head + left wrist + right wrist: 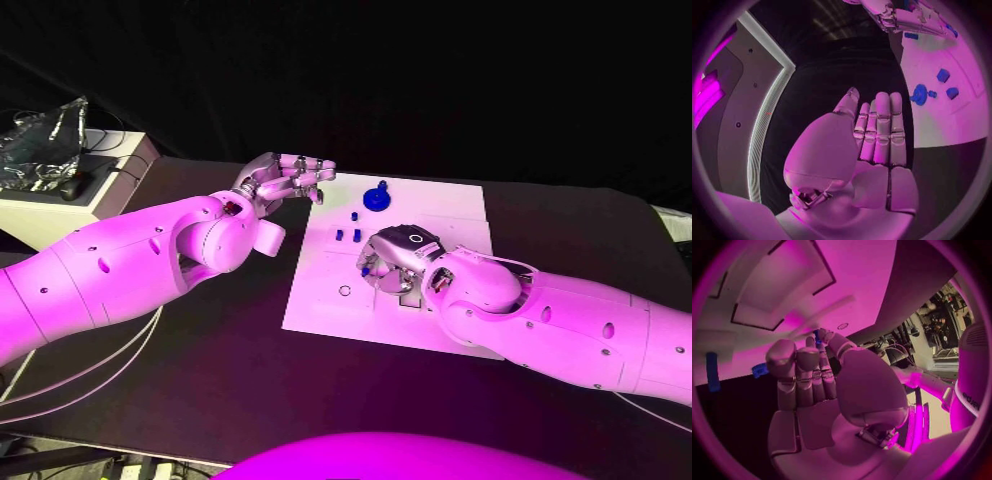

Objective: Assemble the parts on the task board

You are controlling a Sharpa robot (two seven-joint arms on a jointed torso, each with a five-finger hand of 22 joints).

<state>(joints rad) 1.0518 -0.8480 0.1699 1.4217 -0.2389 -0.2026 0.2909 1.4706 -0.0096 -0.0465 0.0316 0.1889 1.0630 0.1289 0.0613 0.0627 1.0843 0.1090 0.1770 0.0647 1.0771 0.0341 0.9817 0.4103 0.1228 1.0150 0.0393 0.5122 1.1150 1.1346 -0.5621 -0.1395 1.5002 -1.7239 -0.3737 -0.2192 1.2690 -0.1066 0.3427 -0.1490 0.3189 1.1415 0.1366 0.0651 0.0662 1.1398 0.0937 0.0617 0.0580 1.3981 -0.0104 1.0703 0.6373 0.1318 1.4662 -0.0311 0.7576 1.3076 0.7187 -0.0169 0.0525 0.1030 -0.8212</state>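
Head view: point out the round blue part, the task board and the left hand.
round blue part [376,198], head view, its disc centre.
task board [325,310], head view, bare white area near its front.
left hand [286,179], head view, middle of the hand.

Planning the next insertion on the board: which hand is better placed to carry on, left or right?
Right, probably. The right hand is over the task board and appears to pinch a small blue part at its fingertips. The left hand hovers empty by the board's far corner.

Bare task board lies open beside the right robot hand; blue parts crowd its far end.
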